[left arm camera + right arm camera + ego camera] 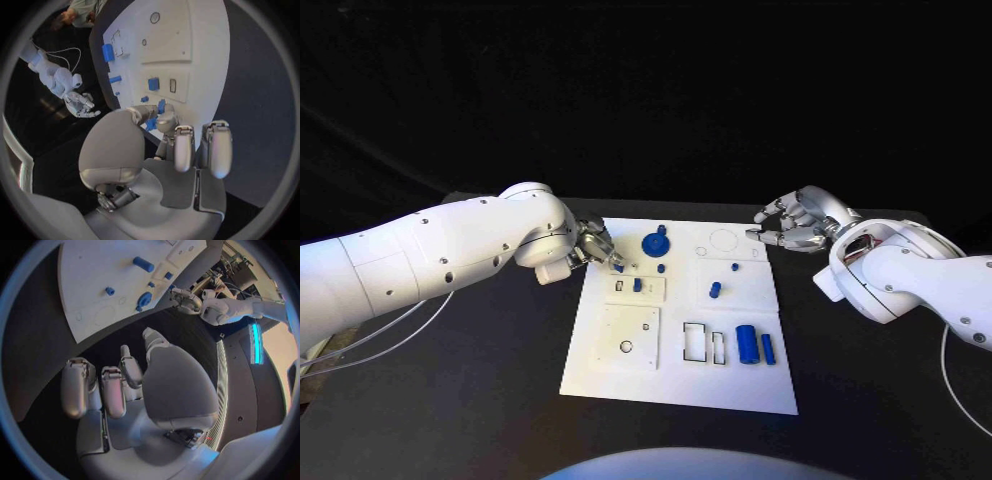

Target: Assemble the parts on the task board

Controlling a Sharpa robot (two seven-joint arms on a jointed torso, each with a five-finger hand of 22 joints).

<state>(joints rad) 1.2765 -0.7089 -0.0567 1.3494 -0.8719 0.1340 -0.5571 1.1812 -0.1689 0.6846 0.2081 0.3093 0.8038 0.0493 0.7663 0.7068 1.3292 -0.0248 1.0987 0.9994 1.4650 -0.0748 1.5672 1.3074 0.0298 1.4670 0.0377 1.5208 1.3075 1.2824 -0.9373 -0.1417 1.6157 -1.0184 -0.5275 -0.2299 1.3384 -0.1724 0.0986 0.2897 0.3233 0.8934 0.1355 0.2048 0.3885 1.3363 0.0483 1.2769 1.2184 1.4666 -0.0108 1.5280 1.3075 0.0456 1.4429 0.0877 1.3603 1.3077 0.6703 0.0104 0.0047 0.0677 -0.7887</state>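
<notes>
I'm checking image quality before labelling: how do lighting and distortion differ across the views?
Head view: task board evenly lit and bright against a dark table and backdrop, edges straight. Left wrist view: fisheye bends the board's edge, left hand large and sharp. Right wrist view: same curving, with a bright cyan strip of light at the rim.

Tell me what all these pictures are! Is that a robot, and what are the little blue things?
Yes, it's a robot with two white arms and silver hands. One picture looks down from a camera on its head. The two round pictures come from cameras at its wrists, just behind each hand.

On the black table lies a white task board, like a puzzle plate, with small blue parts lying on it or standing in it.

The left hand is at the board's edge, and in its wrist picture its fingertips seem to pinch a small blue piece. The right hand hangs beside the board's far corner, fingers curled, holding nothing.
</notes>
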